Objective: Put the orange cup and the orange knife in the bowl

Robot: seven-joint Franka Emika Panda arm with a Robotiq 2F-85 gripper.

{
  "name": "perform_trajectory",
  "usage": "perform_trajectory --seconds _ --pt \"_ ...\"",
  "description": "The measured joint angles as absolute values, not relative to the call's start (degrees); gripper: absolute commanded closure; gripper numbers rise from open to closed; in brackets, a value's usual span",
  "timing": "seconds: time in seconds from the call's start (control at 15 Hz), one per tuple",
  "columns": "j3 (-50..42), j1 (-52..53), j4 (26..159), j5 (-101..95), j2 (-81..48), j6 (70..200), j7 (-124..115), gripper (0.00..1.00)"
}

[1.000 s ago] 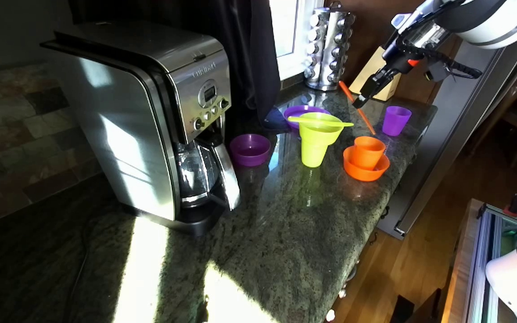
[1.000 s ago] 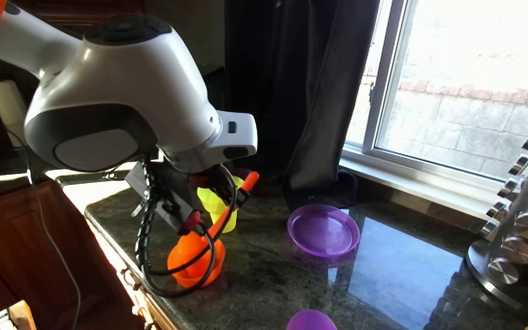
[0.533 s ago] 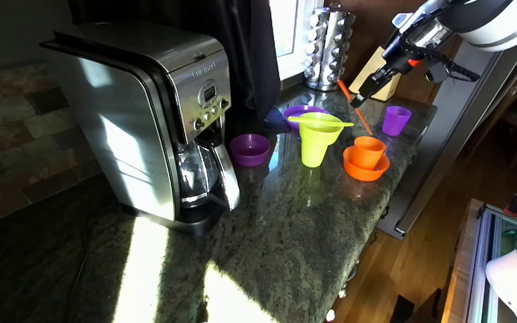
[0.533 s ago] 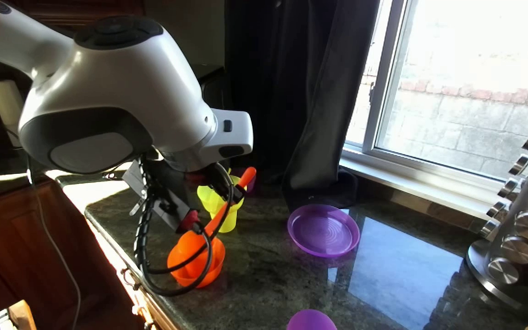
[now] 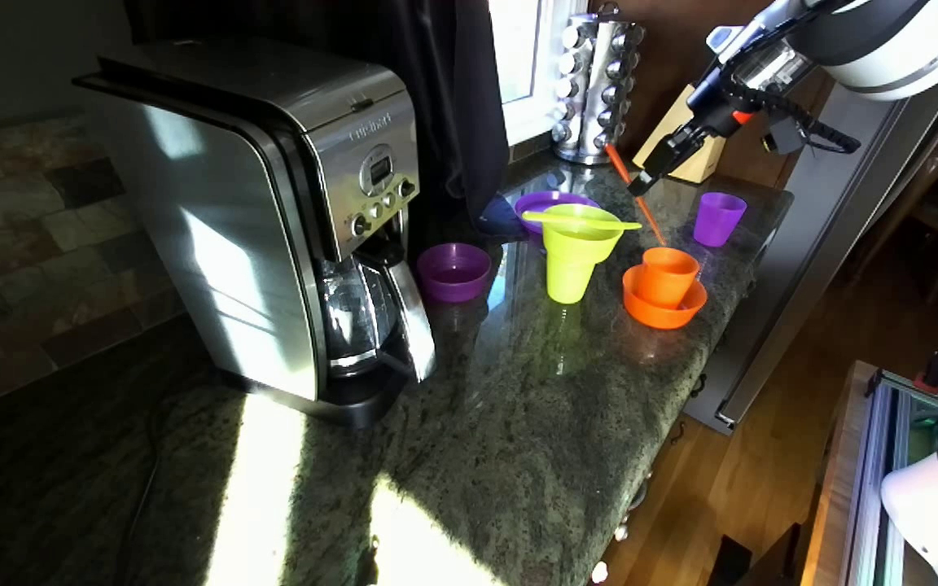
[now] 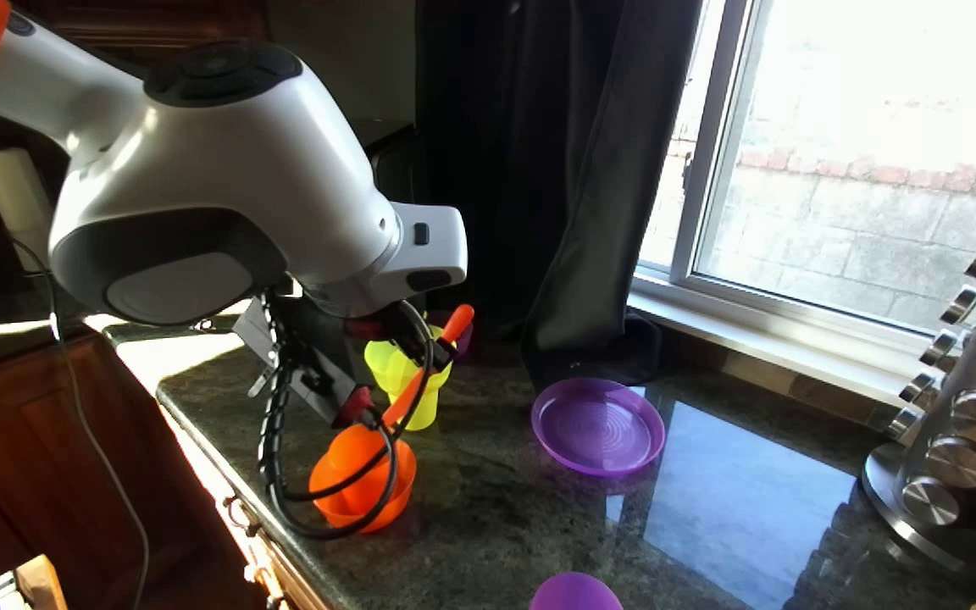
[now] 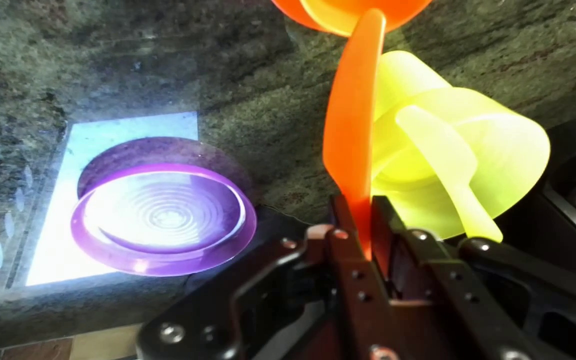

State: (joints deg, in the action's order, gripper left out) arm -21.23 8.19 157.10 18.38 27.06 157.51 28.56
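The orange cup [image 5: 669, 275] sits inside the shallow orange bowl [image 5: 658, 316] on the counter; both also show in an exterior view where cables partly cover the cup [image 6: 358, 451] and the bowl [image 6: 395, 501]. My gripper [image 5: 640, 184] is shut on the orange knife [image 5: 619, 164] and holds it in the air, slanted, its lower end above and behind the cup. In the wrist view the knife [image 7: 350, 110] stands out from between the fingertips [image 7: 359, 205], its blade tip overlapping the orange bowl [image 7: 292, 11], which is cut off at the top edge.
A yellow-green cup [image 5: 570, 264] with a yellow-green knife [image 5: 581, 220] across its rim stands beside the bowl. A purple bowl [image 5: 454, 273], purple plate [image 6: 598, 428] and purple cup [image 5: 719, 220] are nearby. A coffee maker [image 5: 355, 163] and spice rack [image 5: 595, 89] stand on the counter.
My gripper and the held knife have shifted slightly left in an exterior view, towards the yellow-green cup's side. The orange cup and bowl have not moved.
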Motion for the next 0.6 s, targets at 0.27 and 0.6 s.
perform_trajectory --seconds 0.27,0.6 --pt "-21.1 7.8 157.1 17.1 26.1 157.5 28.5 0.96" --pt "-20.9 6.9 157.2 14.4 23.7 157.5 28.5 0.96"
